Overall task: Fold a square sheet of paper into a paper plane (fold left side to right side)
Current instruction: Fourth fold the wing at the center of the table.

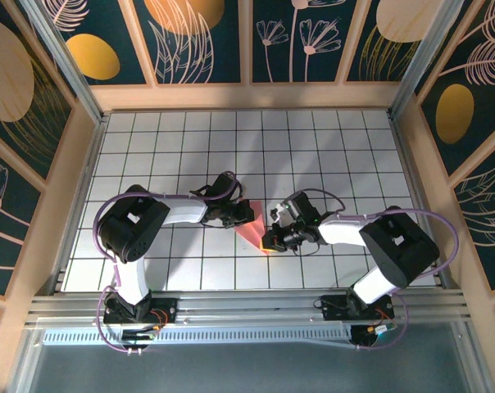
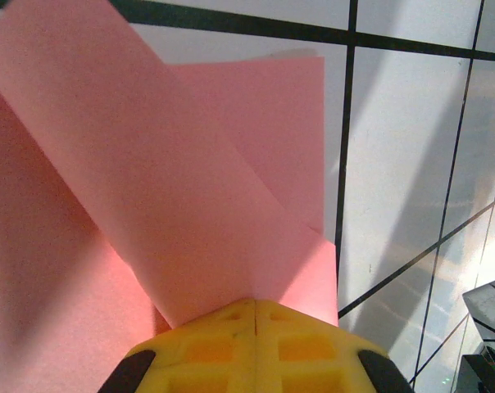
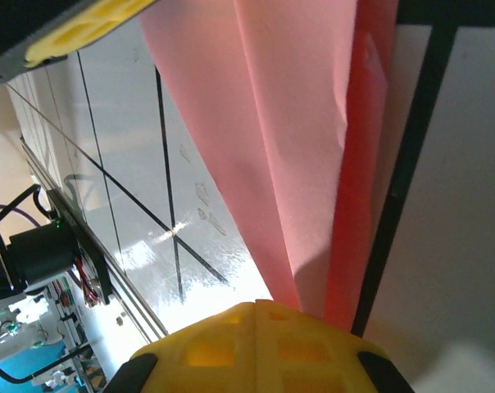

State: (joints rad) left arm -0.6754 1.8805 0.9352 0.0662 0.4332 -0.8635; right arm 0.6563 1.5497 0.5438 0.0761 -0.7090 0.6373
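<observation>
Near the middle of the gridded table (image 1: 313,155), the pink sheet of paper (image 1: 250,228) is lying partly folded, with one flap crossing over another and part of it lifting off the surface (the layering is clearest in the left wrist view). The left gripper (image 1: 241,214) is pinching the sheet at its left edge, with the yellow fingertips closed flat together on the paper. The right gripper (image 1: 272,239) is doing the same at the near right corner, with its jaws fully closed on a doubled edge.

Judged from this arrangement, the side-to-side fold is in progress: the sheet is being carried over but is not yet lying flat or creased. The next move is likely calling for the left edge to be brought level with the right edge, the corners matched, and the paper lowered before any pressing (a skewed overlap would spoil the later folds).

Count: one sheet, two grippers, two arms.
</observation>
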